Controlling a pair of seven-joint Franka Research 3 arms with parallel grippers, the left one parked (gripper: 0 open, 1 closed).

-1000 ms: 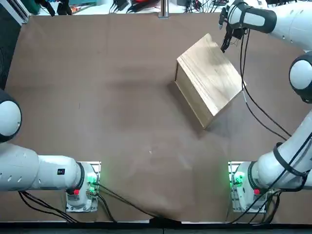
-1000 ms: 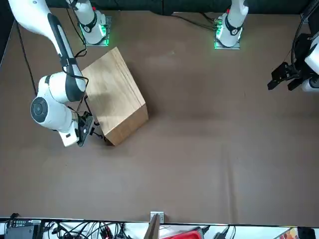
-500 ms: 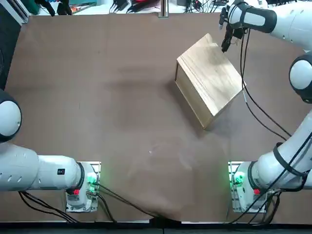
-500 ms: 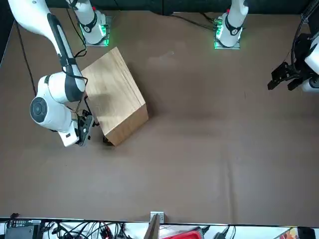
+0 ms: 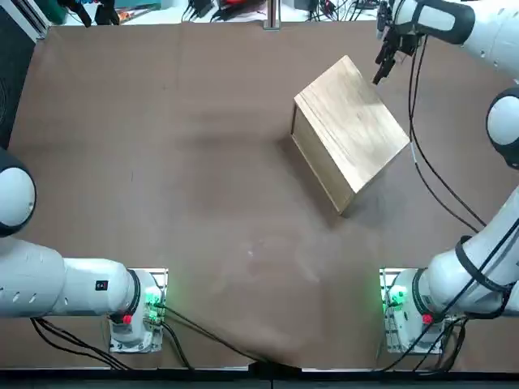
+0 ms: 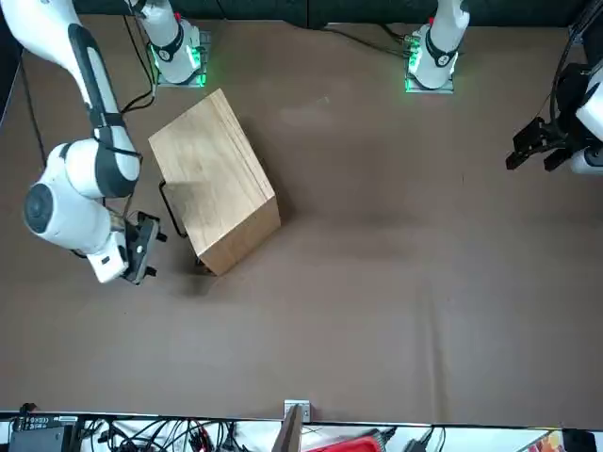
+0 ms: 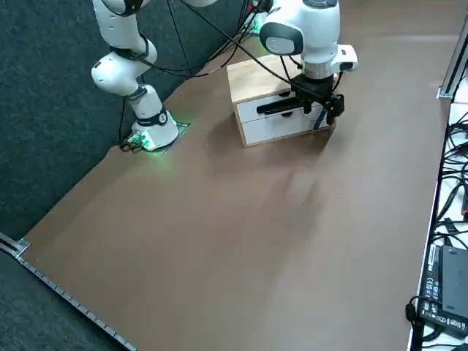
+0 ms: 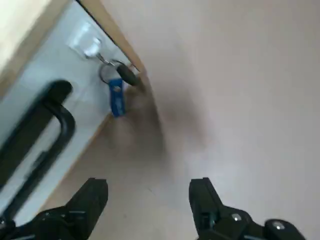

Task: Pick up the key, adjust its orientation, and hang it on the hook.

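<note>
The key [image 8: 128, 75] is small and dark, and it hangs by a metal ring from the clear hook [image 8: 89, 45] on the white front of the wooden box [image 5: 353, 130]. A blue tag [image 8: 116, 98] dangles from the same ring. My right gripper [image 8: 147, 210] is open and empty, and it stands a short way off from the key. From overhead the gripper [image 5: 381, 69] is past the box's far corner. In the front view the gripper [image 6: 143, 250] is left of the box [image 6: 212, 179]. From the right side the gripper [image 7: 322, 110] hangs in front of the box face.
A black handle [image 8: 45, 130] runs across the white box front beside the hook. The arm's black cable [image 5: 422, 162] trails along the box's right side. Cables and gear lie past the table's far edge [image 5: 268, 20].
The gripper has backed away from the box front, with the key left on the hook. In the front view it has moved left and lower in the picture.
</note>
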